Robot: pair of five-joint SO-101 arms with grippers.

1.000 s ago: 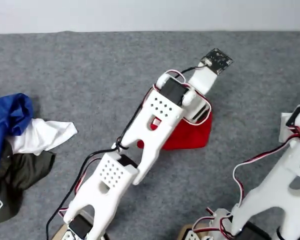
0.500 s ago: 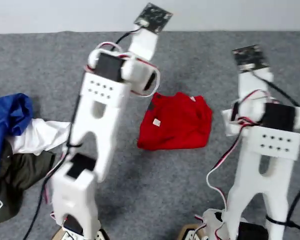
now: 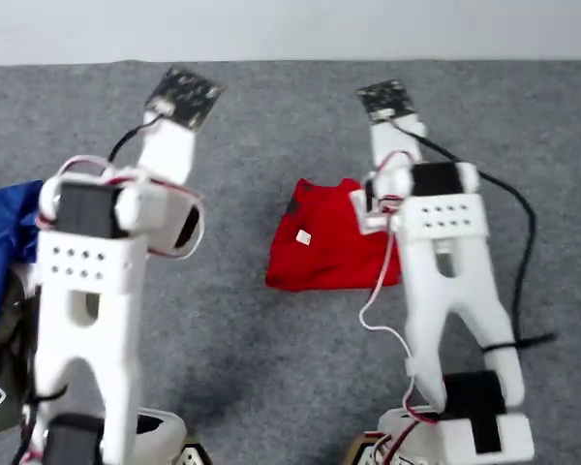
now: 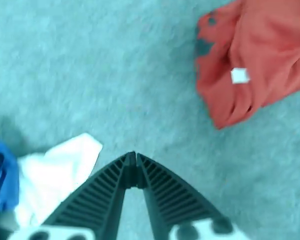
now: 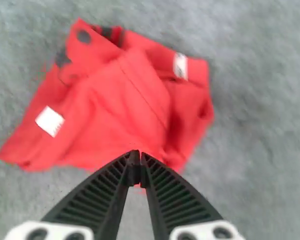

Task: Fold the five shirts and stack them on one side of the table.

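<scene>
Red shirt [image 3: 334, 247]: folded into a compact bundle, lying free in the middle of the table [image 3: 271, 116].
Change: left arm [image 3: 87, 291] has swung off the red shirt toward the pile. Right arm [image 3: 445, 262] has come in from the table's right edge. The shirt itself is unmoved.
Meaning: this fold looks finished; what's left for it is stacking, with other shirts still to fold.
Right gripper [image 5: 135, 155]: clenched, empty, tips over the shirt's near edge.
Left gripper [image 4: 135, 159]: clenched, empty, over bare table just beside white shirt [image 4: 55, 175]; red shirt well apart.
Pile: blue shirt [image 3: 2, 242], white shirt and dark shirt [image 3: 2, 349] lie unfolded at the table's left edge.
</scene>
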